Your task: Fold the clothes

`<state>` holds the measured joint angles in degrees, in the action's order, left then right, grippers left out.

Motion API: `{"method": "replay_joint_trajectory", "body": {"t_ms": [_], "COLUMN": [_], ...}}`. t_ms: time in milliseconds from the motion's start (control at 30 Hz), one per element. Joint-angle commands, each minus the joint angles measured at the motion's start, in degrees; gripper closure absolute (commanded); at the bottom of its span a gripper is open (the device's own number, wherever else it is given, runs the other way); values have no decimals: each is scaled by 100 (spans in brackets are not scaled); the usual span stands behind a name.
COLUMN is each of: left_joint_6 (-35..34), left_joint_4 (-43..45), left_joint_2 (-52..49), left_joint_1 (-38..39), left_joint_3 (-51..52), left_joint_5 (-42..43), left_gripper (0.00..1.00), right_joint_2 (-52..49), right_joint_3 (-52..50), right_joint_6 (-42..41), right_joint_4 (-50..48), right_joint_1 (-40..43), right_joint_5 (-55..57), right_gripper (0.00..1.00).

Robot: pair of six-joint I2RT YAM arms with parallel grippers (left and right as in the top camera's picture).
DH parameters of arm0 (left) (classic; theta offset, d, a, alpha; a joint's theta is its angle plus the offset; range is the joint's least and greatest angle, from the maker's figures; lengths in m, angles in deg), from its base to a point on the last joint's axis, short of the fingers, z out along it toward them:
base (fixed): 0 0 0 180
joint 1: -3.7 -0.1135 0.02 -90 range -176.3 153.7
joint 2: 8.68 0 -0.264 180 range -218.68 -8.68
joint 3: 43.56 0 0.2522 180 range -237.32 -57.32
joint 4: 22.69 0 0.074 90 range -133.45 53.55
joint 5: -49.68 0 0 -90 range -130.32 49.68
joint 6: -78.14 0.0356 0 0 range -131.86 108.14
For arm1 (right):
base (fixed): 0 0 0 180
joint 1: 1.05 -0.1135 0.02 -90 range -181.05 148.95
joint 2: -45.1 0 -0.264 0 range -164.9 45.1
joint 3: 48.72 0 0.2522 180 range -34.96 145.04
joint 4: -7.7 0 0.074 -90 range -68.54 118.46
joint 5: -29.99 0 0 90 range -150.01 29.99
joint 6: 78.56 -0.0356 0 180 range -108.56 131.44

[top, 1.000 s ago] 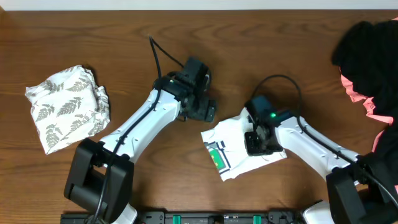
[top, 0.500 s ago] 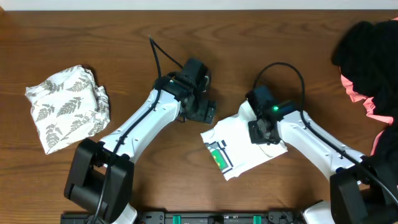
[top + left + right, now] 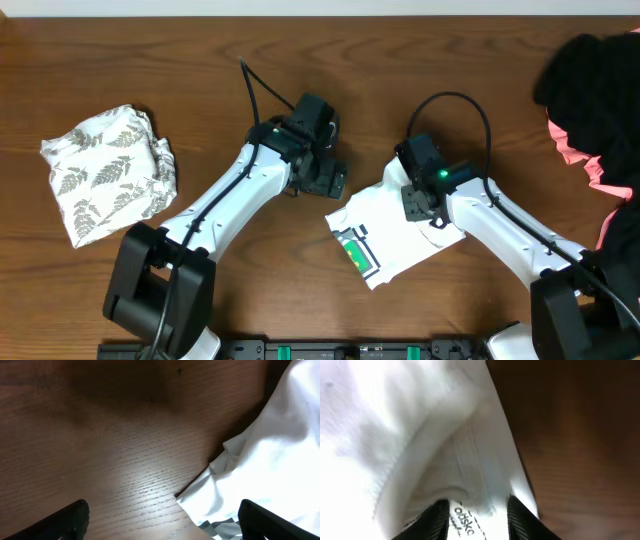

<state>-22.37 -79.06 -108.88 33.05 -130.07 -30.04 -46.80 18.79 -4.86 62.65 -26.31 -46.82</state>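
A white T-shirt (image 3: 395, 235) with a small green print (image 3: 358, 253) lies crumpled on the table between the arms. My right gripper (image 3: 418, 205) sits on its upper edge. In the right wrist view the right gripper (image 3: 475, 515) has its jaws apart, with white T-shirt (image 3: 395, 435) cloth and a printed label (image 3: 462, 522) lying loosely between them. My left gripper (image 3: 325, 180) hovers just left of the shirt. In the left wrist view the left gripper (image 3: 162, 515) is wide open over bare wood, and the T-shirt (image 3: 270, 450) edge reaches its right finger.
A folded leaf-print garment (image 3: 108, 172) rests at the far left. A black garment (image 3: 590, 85) is heaped at the back right over a coral-pink one (image 3: 590, 160). The brown wooden table (image 3: 200, 70) shows around them.
My right gripper has slid from the shirt's middle back to its upper edge and its jaws have spread apart. The shirt shifted slightly. The left arm stayed put.
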Motion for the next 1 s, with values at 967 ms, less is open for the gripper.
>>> {"method": "replay_joint_trajectory", "body": {"t_ms": [967], "left_joint_6": [13], "left_joint_4": [-103], "left_joint_2": [-44], "left_joint_1": [-17], "left_joint_3": [15], "left_joint_5": [-52], "left_gripper": [4], "right_joint_2": [-1587], "right_joint_3": [-79], "right_joint_6": [2201], "right_joint_4": [-1305], "right_joint_1": [129], "right_joint_5": [-1589], "right_gripper": [43]}}
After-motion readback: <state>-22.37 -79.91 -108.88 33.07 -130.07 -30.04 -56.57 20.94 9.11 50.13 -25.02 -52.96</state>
